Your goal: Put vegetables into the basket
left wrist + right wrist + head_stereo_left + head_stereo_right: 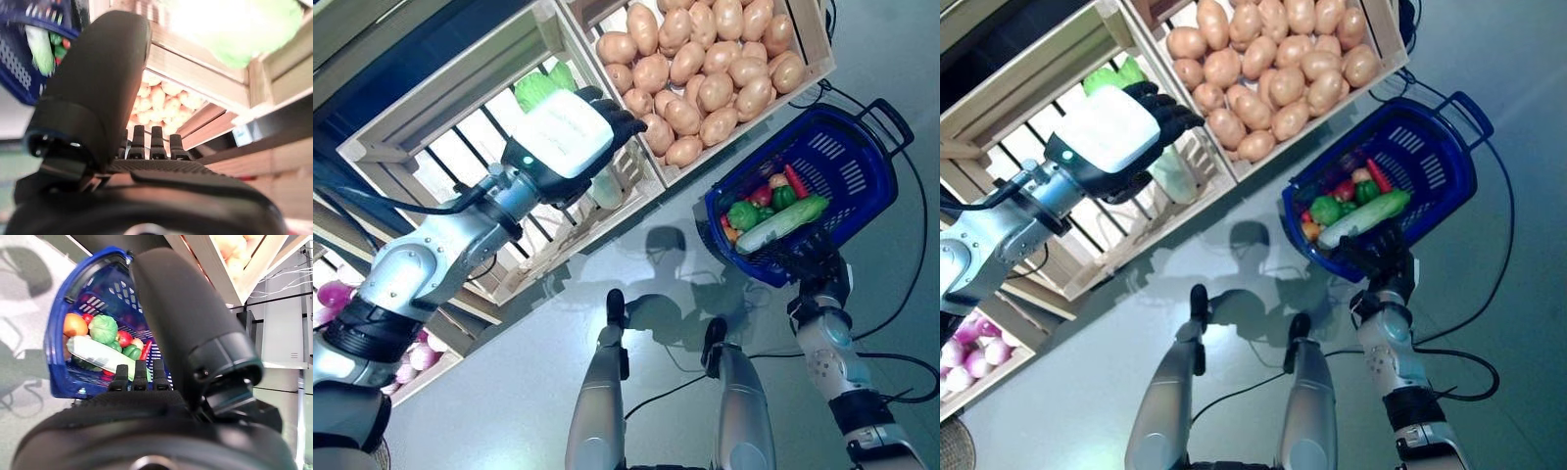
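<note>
The left hand (570,132), fingers straight and empty, reaches into the wooden crate (431,117) toward a green vegetable (536,88), which it should enclose fully before lifting, while the right hand (1379,253) hovers open over the blue basket (847,166).

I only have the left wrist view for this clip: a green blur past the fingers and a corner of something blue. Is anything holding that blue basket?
Observer: No. The right hand hovers open over the blue basket at its near rim.
Operator: Is anything in it yet?
Observer: Several vegetables. A long pale cabbage lies across a round green vegetable and some red pieces.
Operator: And where is my left hand?
Observer: The left hand is raised over the slatted wooden crate, just short of the green vegetables in it.
</note>
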